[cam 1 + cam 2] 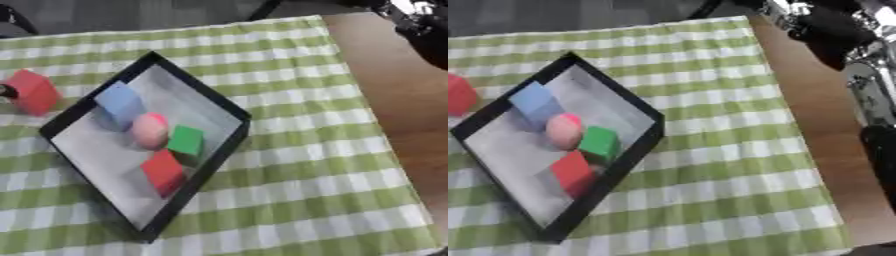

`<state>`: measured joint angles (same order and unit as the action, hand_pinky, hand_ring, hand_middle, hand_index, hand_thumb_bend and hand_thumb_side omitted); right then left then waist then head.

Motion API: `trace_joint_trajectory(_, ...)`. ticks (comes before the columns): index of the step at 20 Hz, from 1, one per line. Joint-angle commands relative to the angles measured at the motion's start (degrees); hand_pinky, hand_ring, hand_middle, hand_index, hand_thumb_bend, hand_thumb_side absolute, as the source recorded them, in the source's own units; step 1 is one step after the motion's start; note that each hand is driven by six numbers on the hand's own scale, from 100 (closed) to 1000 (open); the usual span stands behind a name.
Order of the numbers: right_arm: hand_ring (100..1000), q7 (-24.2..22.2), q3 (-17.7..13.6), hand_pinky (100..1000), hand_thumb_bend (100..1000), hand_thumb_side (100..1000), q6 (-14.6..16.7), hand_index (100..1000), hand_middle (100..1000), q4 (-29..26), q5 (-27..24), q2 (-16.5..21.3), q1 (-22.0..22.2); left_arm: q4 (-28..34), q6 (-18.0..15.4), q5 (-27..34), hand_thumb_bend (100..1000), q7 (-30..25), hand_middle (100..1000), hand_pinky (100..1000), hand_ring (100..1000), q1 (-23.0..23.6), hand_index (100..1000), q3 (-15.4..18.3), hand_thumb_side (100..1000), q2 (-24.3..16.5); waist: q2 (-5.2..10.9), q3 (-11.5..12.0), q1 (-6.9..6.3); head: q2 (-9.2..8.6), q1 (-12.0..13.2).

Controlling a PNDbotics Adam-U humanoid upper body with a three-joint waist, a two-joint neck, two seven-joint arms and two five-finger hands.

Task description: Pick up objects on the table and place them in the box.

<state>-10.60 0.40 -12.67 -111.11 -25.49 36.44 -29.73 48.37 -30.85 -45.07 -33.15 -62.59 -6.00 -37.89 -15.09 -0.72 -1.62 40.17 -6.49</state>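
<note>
Nearest the camera, green-and-white checked cloth over a brown wooden table, bare wood showing along the right side. On the cloth, a shallow black-rimmed box with a pale grey floor, set askew like a diamond, one corner pointing toward the viewer and one away.

Inside the box, going from near to far: a red block closest to the near corner, tilted; just beyond it a green cube, touching or almost touching the red block (hard to say which); beside the green cube on its left, a pink rounded thing, egg-like in shape; farthest in, a pale blue block, just beside the pink piece toward the box's far-left wall. All four within the rim, clustered along the middle of the floor.

Outside the box, on the cloth near the left edge of the view, a second red block, apart from the rim, with something dark and small touching its left side at the very edge of the left eye view (the tip of the left hand).

Farthest, at the upper right, black and silver parts of the right arm above the bare table, well apart from the box. Fingers of the right hand not made out, so cannot tell whether spread or curled. Of the left hand, only the tip seen, in the left eye view.
</note>
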Motion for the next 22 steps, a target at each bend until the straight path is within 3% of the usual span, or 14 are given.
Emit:
trace_joint_trajectory(1, 710, 0.03, -0.40, 885, 239, 290, 0.11, 758, 605, -0.34, 0.27, 2.08, -0.72, 0.37, -4.85, 0.19, 764, -6.44, 807, 949, 898, -1.41, 846, 0.64, 100, -2.57, -0.01, 0.01, -0.50, -0.61, 0.31)
trace_joint_trajectory(7, 706, -0.31, -0.12, 885, 241, 294, -0.04, 757, 602, -0.24, 0.49, 2.09, -0.94, 0.19, -4.33, 2.52, 711, -10.49, 802, 943, 889, -1.22, 839, -0.09, 100, -3.52, -0.52, 0.07, -0.50, -0.98, 1.19)
trace_joint_trajectory(11, 706, -0.43, -0.15, 885, 240, 295, -0.04, 757, 602, -0.10, 0.66, 2.06, -1.00, 0.49, -3.76, 2.23, 724, -11.97, 802, 935, 888, -0.65, 841, -0.44, 100, -3.89, -0.76, -0.01, -0.48, -1.38, 3.45)
trace_joint_trajectory(14, 706, -0.49, -0.15, 885, 238, 296, 0.03, 758, 602, -0.08, 0.62, 2.01, -1.09, 0.35, -4.25, 1.00, 736, -11.22, 802, 932, 889, -0.30, 841, -0.81, 100, -4.17, -0.72, -0.13, -0.44, -2.01, 5.14)
trace_joint_trajectory(22, 706, -0.62, -0.12, 886, 238, 298, 0.12, 758, 602, 0.00, 0.61, 1.89, -1.21, -1.58, -5.89, -3.34, 717, -7.62, 801, 926, 888, 0.13, 828, -0.82, 100, -4.01, -0.98, -0.49, -0.21, -2.69, 6.04)
